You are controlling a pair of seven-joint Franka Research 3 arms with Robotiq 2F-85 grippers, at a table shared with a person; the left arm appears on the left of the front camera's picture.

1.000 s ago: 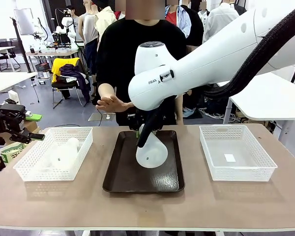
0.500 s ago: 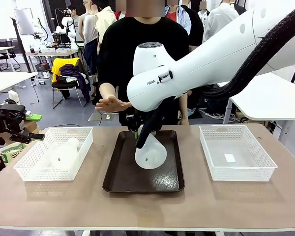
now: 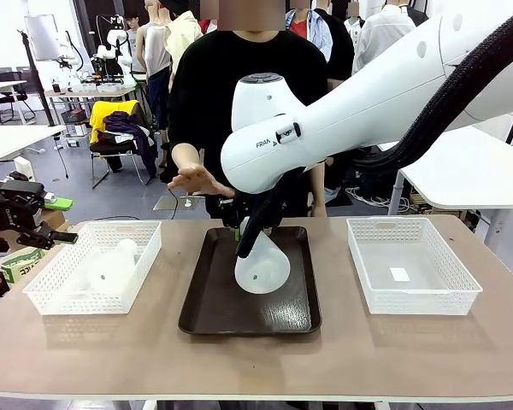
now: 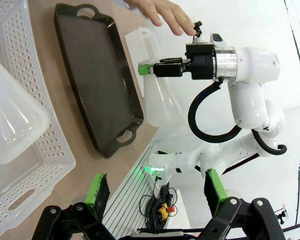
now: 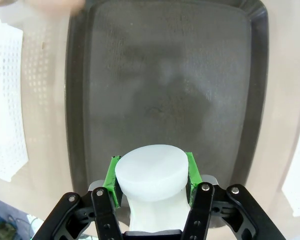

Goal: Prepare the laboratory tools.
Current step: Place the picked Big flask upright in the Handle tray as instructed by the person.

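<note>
Right pincer (image 5: 151, 172) grasps 1 flask (image 3: 263, 263) by its neck, tilted over the far half of the tray (image 3: 197, 323); left pincer (image 4: 155, 192) released, beside left basket (image 3: 77, 303).

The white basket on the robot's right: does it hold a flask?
No, the right basket holds none: one flask lies in the left basket, the other flask is in the right gripper.

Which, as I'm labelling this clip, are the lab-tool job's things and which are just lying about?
Job: held flask, neck gripped by the right claw over the dark tray; second flask, lying in the left basket.
Lying about: dark tray, left basket, right basket, person's hand.
</note>
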